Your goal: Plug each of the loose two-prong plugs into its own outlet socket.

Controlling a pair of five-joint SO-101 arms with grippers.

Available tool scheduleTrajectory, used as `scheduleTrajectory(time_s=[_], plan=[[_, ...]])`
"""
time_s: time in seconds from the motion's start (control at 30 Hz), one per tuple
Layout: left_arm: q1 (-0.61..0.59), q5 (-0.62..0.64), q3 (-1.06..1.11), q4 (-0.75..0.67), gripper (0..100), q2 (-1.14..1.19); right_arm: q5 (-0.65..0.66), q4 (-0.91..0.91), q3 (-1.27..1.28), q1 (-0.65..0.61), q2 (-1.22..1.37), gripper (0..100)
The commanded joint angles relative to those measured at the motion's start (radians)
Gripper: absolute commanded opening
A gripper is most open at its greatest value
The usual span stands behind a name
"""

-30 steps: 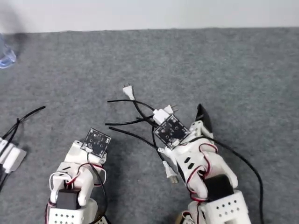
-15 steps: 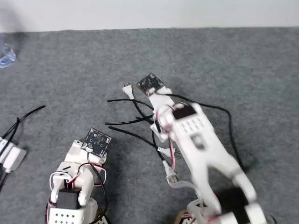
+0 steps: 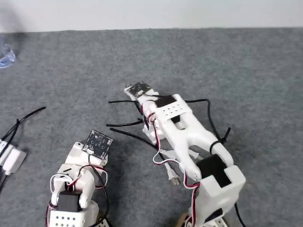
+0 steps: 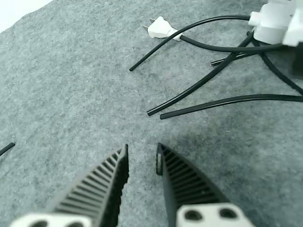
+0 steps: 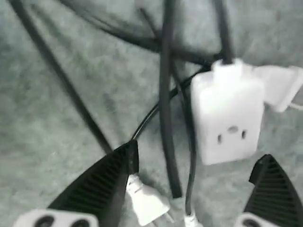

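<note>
The grey felt tabletop [image 3: 246, 71] fills most of the high view. Across it the right arm [image 3: 189, 137] stretches from the lower right corner up to the centre of the frame, with its wrist over a tangle of black cables [image 3: 124, 125]. The left arm [image 3: 78, 182] sits folded at the lower left, well apart from the tangle.

In the right wrist view the right gripper [image 5: 199, 153] is spread wide and grips nothing. The white outlet socket [image 5: 227, 113] lies between its jaws, touching neither, slots facing the camera, and nothing is plugged into those slots. Black cables cross beside and beneath the socket. A small white plug [image 5: 147, 201] lies just beside 1 jaw.

In the left wrist view the left gripper [image 4: 142, 153] hangs over bare felt, its jaws a narrow gap apart with nothing between them.

2 more loose plugs show from above. The upper plug [image 3: 128, 88] lies just left of the right arm's wrist, above centre; the left wrist view also shows it [image 4: 161, 28], lying on its side on its black cable. The lower plug [image 3: 173, 177] lies below centre, beside the right arm, prongs pointing toward the bottom of the frame.
</note>
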Motion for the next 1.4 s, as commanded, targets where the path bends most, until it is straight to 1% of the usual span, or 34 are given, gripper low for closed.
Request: scheduleTrajectory(time_s=[0.0,0.13,0.37,0.47,0.73,0.9,1.0,1.17,1.27,1.37], plan=[[0.009,-0.009,-0.01,0.005,9,-0.012,-0.046,0.028,-0.051,-0.012,-0.061,37.6],[0.009,-0.009,-0.01,0.005,9,-0.012,-0.081,0.005,-0.017,-0.008,-0.015,37.6],[0.009,-0.009,-0.01,0.005,9,-0.012,-0.077,-0.016,-0.025,0.002,0.093,37.6],[0.009,-0.009,-0.01,0.005,9,-0.012,-0.078,0.039,-0.055,0.007,0.093,37.5],[0.009,-0.009,-0.01,0.005,9,-0.012,-0.086,0.259,-0.203,-0.039,0.091,37.5],[0.009,-0.009,-0.01,0.002,9,-0.012,-0.087,0.326,-0.287,-0.047,0.091,37.5],[0.009,-0.009,-0.01,0.002,9,-0.012,-0.089,0.309,-0.262,-0.084,0.101,37.4],[0.009,-0.009,-0.01,0.003,9,-0.012,-0.087,0.188,-0.129,-0.133,0.097,37.4],[0.009,-0.009,-0.01,0.005,9,-0.012,-0.078,0.143,-0.101,-0.117,0.101,37.4],[0.009,-0.009,-0.01,0.005,9,-0.012,-0.066,0.125,-0.097,-0.058,0.102,37.4]])
